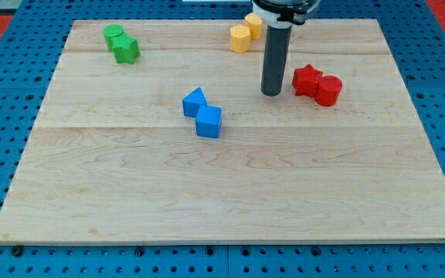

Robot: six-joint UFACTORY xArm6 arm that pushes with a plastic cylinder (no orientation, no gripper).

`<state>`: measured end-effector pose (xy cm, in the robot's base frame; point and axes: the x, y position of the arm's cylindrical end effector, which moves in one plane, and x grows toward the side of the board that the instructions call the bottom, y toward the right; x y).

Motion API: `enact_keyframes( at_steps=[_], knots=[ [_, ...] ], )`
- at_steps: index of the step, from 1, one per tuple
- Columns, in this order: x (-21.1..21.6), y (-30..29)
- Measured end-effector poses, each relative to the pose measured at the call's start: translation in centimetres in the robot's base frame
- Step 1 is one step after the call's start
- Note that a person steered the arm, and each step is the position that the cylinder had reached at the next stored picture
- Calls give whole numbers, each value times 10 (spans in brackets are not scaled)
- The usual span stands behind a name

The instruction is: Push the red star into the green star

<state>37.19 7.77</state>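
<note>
The red star [307,79] lies at the view's upper right, touching a red round block [328,90] on its right. The green star [127,49] lies at the view's upper left, touching a green round block [113,34] just above and left of it. My tip [271,93] stands on the board just left of the red star, a small gap apart from it. The rod rises from there to the view's top edge.
Two yellow blocks [240,38] [253,24] sit together at the view's top, partly behind the rod. A blue triangular block [194,102] and a blue cube [208,122] touch near the board's middle. The wooden board [230,201] lies on a blue perforated table.
</note>
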Motion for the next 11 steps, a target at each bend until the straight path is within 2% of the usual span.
enact_keyframes(
  at_steps=[1,2,3,5,6,7,8,9,11],
  knots=[
    [22,2],
    [53,32],
    [53,113],
    [-5,121],
    [-18,106],
    [-15,67],
    [-21,0],
    [-46,-33],
    [-61,-184]
  ],
)
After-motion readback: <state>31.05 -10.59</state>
